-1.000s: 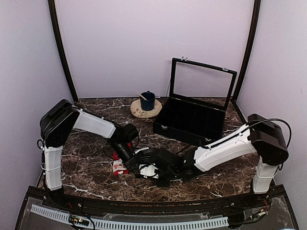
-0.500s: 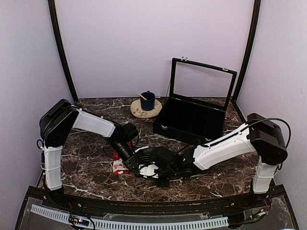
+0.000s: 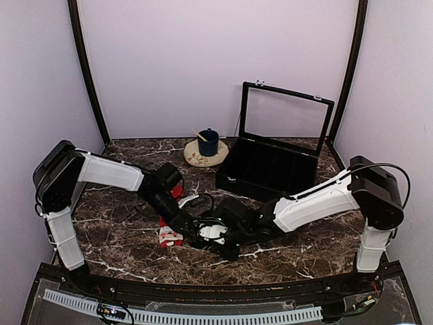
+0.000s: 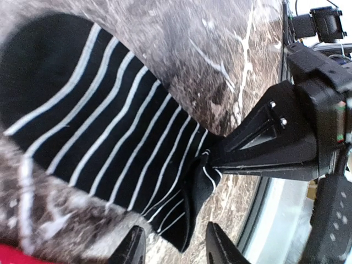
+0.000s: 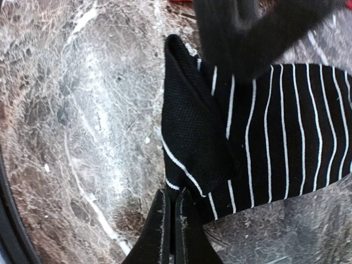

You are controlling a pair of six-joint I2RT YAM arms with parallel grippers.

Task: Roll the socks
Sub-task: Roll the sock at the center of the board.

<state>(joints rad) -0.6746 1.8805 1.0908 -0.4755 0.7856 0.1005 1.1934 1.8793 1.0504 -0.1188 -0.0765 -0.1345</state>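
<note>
Left wrist view: the left hand [image 4: 174, 237] has its fingers [image 4: 133, 248] spread apart, clamping nothing. The turned-up end of the black striped sock [image 4: 110, 137] lies between them. The sock rests flat on the marble tabletop [image 4: 181, 44]. The right hand [image 4: 212, 159] reaches in from the side and nips the sock's folded edge. In the right wrist view its two fingers [image 5: 160, 223] are pressed together on that fold, which stands up off the tabletop. From the top camera, the red sock [image 3: 168, 236] lies just left of both hands, near the front.
</note>
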